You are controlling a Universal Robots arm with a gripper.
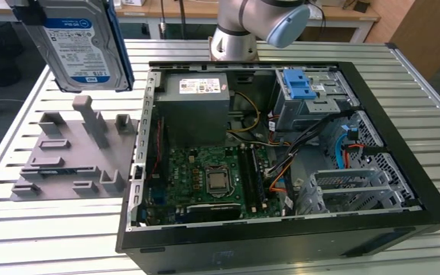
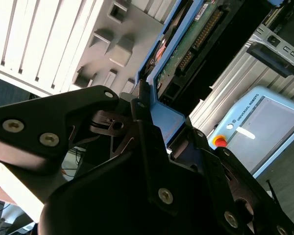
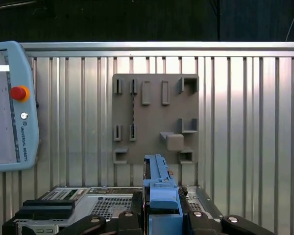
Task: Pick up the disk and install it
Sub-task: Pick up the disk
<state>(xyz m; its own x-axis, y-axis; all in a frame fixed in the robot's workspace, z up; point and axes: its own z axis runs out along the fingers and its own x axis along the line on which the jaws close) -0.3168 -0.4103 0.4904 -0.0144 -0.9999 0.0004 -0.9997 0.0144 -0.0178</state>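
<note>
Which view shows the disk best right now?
The exterior view: the disk is held up with its label facing the camera. The second wrist view shows part of its circuit-board side; the first wrist view, its blue edge end-on.

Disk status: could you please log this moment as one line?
pincer: shut on disk | disk: aloft over fixture | case: open, disk not yet in

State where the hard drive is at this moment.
In the exterior view the hard drive hangs in the gripper at the view's upper left, above the grey fixture plate, left of the open computer case.
</note>
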